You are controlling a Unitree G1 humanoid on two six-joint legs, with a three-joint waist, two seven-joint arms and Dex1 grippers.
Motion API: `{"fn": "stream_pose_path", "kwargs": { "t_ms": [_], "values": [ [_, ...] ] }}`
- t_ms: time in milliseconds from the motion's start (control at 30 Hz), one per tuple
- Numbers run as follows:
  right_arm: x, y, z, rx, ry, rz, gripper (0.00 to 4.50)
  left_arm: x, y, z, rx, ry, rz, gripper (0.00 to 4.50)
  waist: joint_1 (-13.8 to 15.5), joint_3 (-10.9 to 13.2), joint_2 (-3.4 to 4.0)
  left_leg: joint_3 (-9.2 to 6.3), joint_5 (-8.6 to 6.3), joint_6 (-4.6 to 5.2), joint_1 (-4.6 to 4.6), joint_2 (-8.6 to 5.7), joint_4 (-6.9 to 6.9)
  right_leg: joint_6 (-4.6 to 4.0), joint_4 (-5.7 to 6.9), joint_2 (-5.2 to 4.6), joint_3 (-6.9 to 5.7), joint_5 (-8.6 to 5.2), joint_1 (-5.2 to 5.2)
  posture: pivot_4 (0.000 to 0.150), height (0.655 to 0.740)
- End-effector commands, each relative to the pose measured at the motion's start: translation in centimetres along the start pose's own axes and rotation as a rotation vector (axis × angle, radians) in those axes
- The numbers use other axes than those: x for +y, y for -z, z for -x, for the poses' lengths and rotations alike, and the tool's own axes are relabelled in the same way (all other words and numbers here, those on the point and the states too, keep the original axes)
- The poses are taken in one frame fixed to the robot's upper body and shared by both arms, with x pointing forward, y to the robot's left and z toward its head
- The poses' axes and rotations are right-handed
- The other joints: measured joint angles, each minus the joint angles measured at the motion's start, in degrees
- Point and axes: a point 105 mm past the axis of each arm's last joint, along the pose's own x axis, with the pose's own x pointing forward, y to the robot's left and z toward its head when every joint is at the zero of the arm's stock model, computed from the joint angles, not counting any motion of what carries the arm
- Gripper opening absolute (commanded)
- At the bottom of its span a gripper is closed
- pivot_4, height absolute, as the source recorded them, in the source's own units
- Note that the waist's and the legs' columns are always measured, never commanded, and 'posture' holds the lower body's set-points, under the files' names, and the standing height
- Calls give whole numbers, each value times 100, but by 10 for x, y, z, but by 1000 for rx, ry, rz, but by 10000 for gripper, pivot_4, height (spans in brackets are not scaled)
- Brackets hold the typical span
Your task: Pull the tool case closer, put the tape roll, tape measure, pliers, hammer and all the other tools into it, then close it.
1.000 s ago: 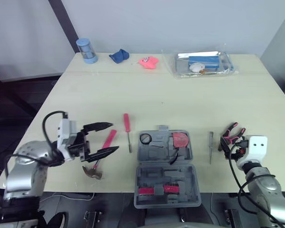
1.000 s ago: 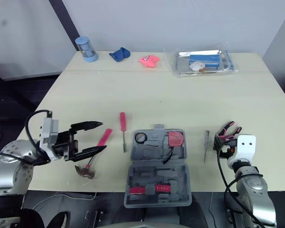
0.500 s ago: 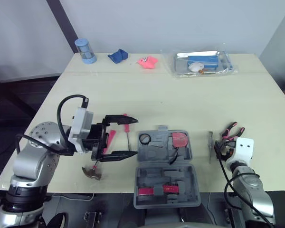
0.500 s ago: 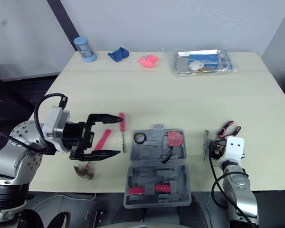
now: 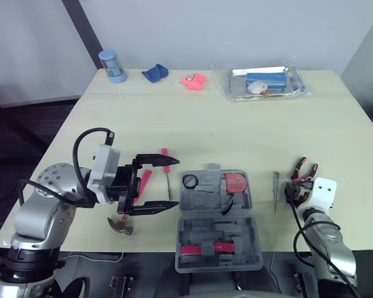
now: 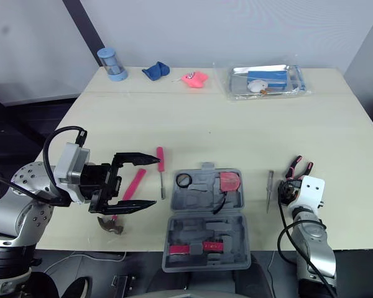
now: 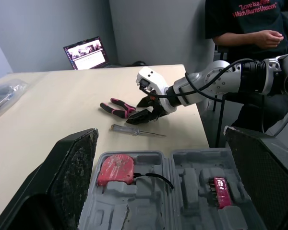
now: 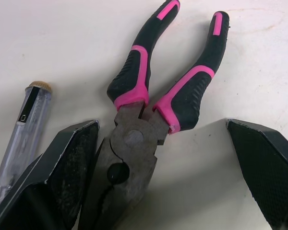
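The grey tool case (image 5: 217, 217) lies open near the table's front edge. It holds a red tape measure (image 5: 235, 182), a black ring (image 5: 190, 181) and pink bits. My left gripper (image 5: 176, 181) is open at the case's left side, above the pink-handled hammer (image 5: 142, 183) and close to the red screwdriver (image 5: 166, 166). My right gripper (image 8: 162, 125) is open, and its fingers (image 8: 62, 177) straddle the head of the pink-and-black pliers (image 8: 134, 143). A clear-handled screwdriver (image 5: 275, 189) lies between the pliers (image 5: 304, 169) and the case.
At the table's back stand a blue cup (image 5: 110, 65), a blue cloth (image 5: 155, 73), a pink toy (image 5: 194, 81) and a clear bag (image 5: 264, 84) with blue items. In the left wrist view a person in a black shirt (image 7: 249, 24) sits beyond the table, and a laptop (image 7: 86, 50) is there too.
My left gripper swung right from beside the hammer to the case's left side, staying open. The right wrist shifted slightly by the pliers.
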Motion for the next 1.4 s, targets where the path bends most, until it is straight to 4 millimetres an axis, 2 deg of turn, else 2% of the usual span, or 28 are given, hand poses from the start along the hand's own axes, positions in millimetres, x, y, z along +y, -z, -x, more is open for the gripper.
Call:
{"fn": "stream_pose_path", "kwargs": {
  "t_ms": [33,400,500,633,667,700,1067,1167,1267,1400],
  "values": [
    [-5,-4,0,-19,8,20,44738,-1,-9,1,-15,4,-49,45000,0,0,0,0,0,0,0,0,0,0,0,0,0,0,0,1500,7400],
    [-6,2,0,-5,-8,60,44738,1,-6,1,-22,-4,-44,45000,-1,0,0,0,0,0,0,0,0,0,0,0,0,0,0,1500,7400],
    [-5,2,0,-1,-15,49,36671,0,-5,1,-24,-6,-43,45000,-1,0,-1,0,0,0,0,0,0,0,0,0,0,0,0,1500,7400],
    [-5,2,-1,1,-11,34,17777,1,-6,1,-28,-10,-41,45000,14,0,-1,0,0,0,-2,0,0,0,-3,0,0,0,1,1500,7400],
    [-5,3,-1,4,-9,25,11254,0,-5,1,-28,-11,-41,45000,12,-1,-1,0,0,0,-2,0,0,1,-4,0,0,0,1,1500,7400],
    [-5,3,-1,6,-7,17,9640,0,-5,1,-28,-11,-41,45000,10,0,-1,0,0,0,-1,0,0,0,-4,0,0,0,1,1500,7400],
    [-9,-1,2,-5,-27,43,9747,0,-6,1,-38,-13,-35,45000,15,-1,-1,-1,0,0,-1,0,0,0,-4,0,-1,0,1,1500,7400],
    [-10,-11,7,-43,-67,51,9747,-1,-6,2,-40,-16,-33,45000,16,0,0,-1,0,0,-3,0,0,0,-5,0,-1,0,1,1500,7400],
    [-16,-30,12,-115,-124,87,9747,-1,-6,4,-40,-24,-25,45000,9,3,5,0,0,0,-6,0,0,0,-8,0,-1,0,1,1500,7400],
    [-23,-50,18,-161,-238,224,9747,1,-5,5,-38,-35,-10,45000,6,10,16,3,0,1,-8,-1,0,2,-11,-2,0,1,0,1500,7400]
  ]
}}
